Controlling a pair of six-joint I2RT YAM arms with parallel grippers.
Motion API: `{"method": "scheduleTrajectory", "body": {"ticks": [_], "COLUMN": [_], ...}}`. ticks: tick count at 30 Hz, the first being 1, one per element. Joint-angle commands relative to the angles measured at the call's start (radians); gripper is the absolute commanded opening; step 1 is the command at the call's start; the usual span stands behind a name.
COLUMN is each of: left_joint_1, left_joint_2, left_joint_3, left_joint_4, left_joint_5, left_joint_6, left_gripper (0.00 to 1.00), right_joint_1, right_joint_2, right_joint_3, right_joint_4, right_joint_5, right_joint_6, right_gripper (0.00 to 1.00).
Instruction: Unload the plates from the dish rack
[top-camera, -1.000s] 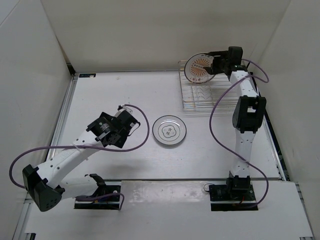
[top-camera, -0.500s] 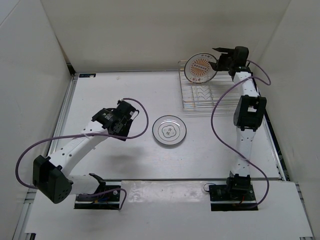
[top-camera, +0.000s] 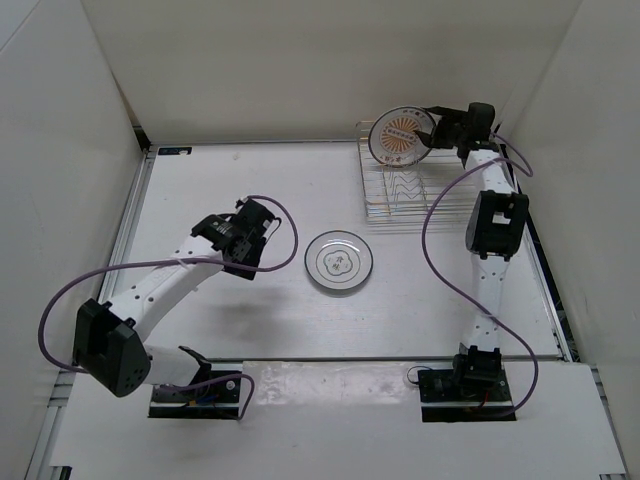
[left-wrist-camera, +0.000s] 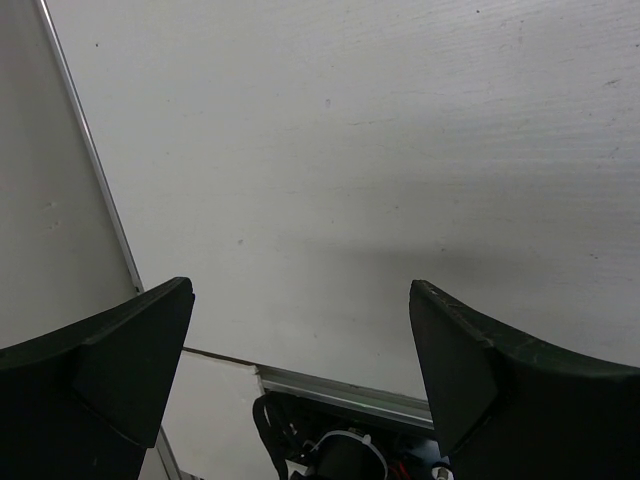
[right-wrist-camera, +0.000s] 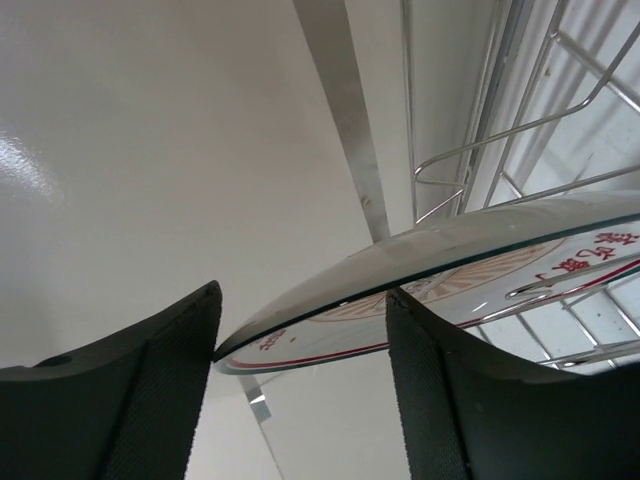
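Observation:
The orange sunburst plate (top-camera: 398, 137) stands upright in the far slot of the silver wire dish rack (top-camera: 430, 200). My right gripper (top-camera: 432, 128) is open at the plate's right rim. In the right wrist view the plate's rim (right-wrist-camera: 470, 250) runs between my two fingers, and the gripper (right-wrist-camera: 305, 300) is open around it. A white plate with a flower outline (top-camera: 340, 262) lies flat on the table left of the rack. My left gripper (top-camera: 238, 255) is open and empty over bare table (left-wrist-camera: 300, 290).
The rack wires (right-wrist-camera: 520, 130) rise right behind the plate, close to the back wall. White walls enclose the table on three sides. A metal rail (top-camera: 130, 230) runs along the left edge. The left arm's purple cable (top-camera: 285, 235) loops near the white plate.
My right gripper has turned and moved in so that its open fingers straddle the sunburst plate's rim. My left arm has lowered and swung its gripper a little to the right.

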Motion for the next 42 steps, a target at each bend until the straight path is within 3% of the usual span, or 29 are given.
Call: {"method": "scheduleTrajectory", "body": {"ticks": [1,10,15,17,28,36,42], "left_joint_1": [0.007,0.03,0.035,0.035,0.036,0.039,0.039], "left_joint_2": [0.003,0.007,-0.008,-0.016,-0.036,-0.033,-0.05], "left_joint_3": [0.018,0.029,0.023,0.023,0.024,0.046,0.044], "left_joint_4": [0.018,-0.006,-0.022,-0.023,-0.051,-0.04,-0.034], "left_joint_5": [-0.011,-0.023,-0.02,-0.018,0.0,0.009,0.022], "left_joint_6": [-0.022,-0.048,-0.07,-0.074,-0.1,-0.103,-0.109], "left_gripper": [1.0,1.0,1.0,1.0,1.0,1.0,1.0], "right_joint_1": [-0.018,-0.027,-0.043,-0.046,-0.053,-0.058,-0.073], "right_joint_2": [-0.011,-0.156,-0.197,-0.2,-0.185,-0.193,-0.304], "right_joint_3": [-0.002,-0.238,-0.254,-0.265,-0.243,-0.174,-0.271], "right_joint_4": [0.033,-0.02,-0.07,-0.045,0.097,0.219,0.321], "right_joint_5": [-0.094,-0.311,-0.331,-0.342,-0.388,-0.425,-0.457], "right_joint_6": [0.0,-0.092,-0.159,-0.148,-0.021,0.099,0.21], "right_gripper": [0.68,0.6,0.43,0.41,0.01,0.0,0.0]}}
